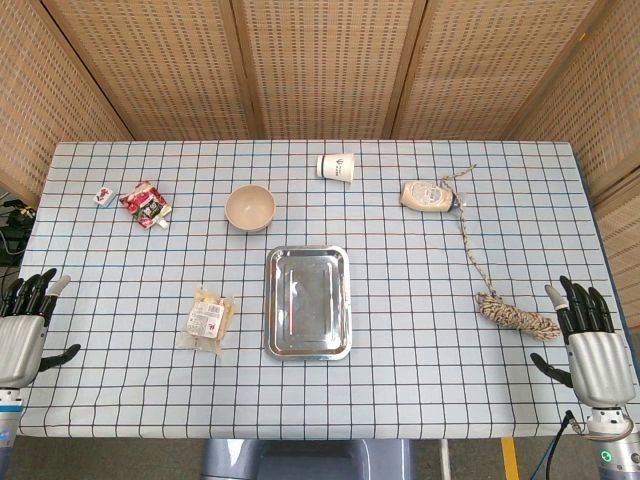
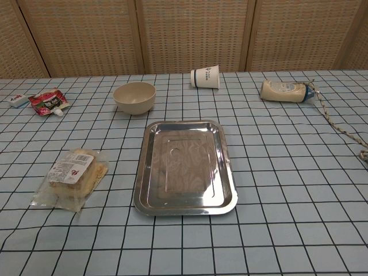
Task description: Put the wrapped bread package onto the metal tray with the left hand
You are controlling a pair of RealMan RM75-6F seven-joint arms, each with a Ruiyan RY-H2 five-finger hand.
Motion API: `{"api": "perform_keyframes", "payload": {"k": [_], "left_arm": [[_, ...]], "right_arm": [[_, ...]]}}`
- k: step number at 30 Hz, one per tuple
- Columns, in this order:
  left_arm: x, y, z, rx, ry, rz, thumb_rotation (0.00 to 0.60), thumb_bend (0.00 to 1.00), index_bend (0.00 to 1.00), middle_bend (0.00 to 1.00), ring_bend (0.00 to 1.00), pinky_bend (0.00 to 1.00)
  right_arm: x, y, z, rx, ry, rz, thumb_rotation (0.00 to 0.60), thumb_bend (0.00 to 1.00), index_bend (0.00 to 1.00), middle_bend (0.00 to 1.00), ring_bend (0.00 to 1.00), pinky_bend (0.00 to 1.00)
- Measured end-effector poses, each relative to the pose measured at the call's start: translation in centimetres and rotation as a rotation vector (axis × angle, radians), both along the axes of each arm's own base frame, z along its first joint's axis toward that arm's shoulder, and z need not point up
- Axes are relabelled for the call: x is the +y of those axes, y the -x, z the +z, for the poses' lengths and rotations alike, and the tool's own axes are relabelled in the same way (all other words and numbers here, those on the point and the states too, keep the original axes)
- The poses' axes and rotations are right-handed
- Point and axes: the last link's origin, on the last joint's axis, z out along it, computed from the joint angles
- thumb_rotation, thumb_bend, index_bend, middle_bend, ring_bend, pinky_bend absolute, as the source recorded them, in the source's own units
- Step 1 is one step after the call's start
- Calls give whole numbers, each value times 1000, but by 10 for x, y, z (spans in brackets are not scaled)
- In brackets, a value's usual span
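Head view: blue-checked tablecloth [image 1: 420, 330] w/ woven cane panels [image 1: 320, 65] behind. Wrapped bread package [image 1: 207, 320] lies just left of metal tray [image 1: 308, 302], not touching. Left hand [image 1: 25, 325] & right hand [image 1: 592, 345] hover above table's near corners, fingers spread, holding nothing.

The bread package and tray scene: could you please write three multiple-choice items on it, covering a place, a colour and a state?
1. Where does the bread package lie?
A. on the tray
B. on the cloth, on the left-arm side of the tray
C. inside the bowl

2. What colour is the bowl?
A. beige
B. blue
C. black

3. How is the paper cup standing?
A. upright
B. on its side
C. stacked in the bowl

Answers: 1 B, it rests beside the empty tray; 2 A, both views show beige; 3 B, its mouth faces sideways.
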Motion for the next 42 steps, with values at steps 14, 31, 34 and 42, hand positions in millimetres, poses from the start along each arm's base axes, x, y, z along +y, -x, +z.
{"api": "perform_keyframes", "payload": {"k": [14,31,34,42], "left_arm": [[1,1,0,-2,6,-2,600,32,0,0,0,0],[6,-7,-8,-17,42,-13,600,40,0,0,0,0],[12,-14,-13,-23,69,-23,600,49,19,0,0,0],[37,-39,-38,10,182,-40,600,53,53,0,0,0]], "right_arm": [[-1,-3,0,-7,-10,-2,600,0,108,0,0,0],[1,-3,2,-28,-20,-5,600,0,131,0,0,0],[1,-3,1,-33,-26,-5,600,0,138,0,0,0],[1,-5,2,-45,-23,1,600,0,160,0,0,0]]}}
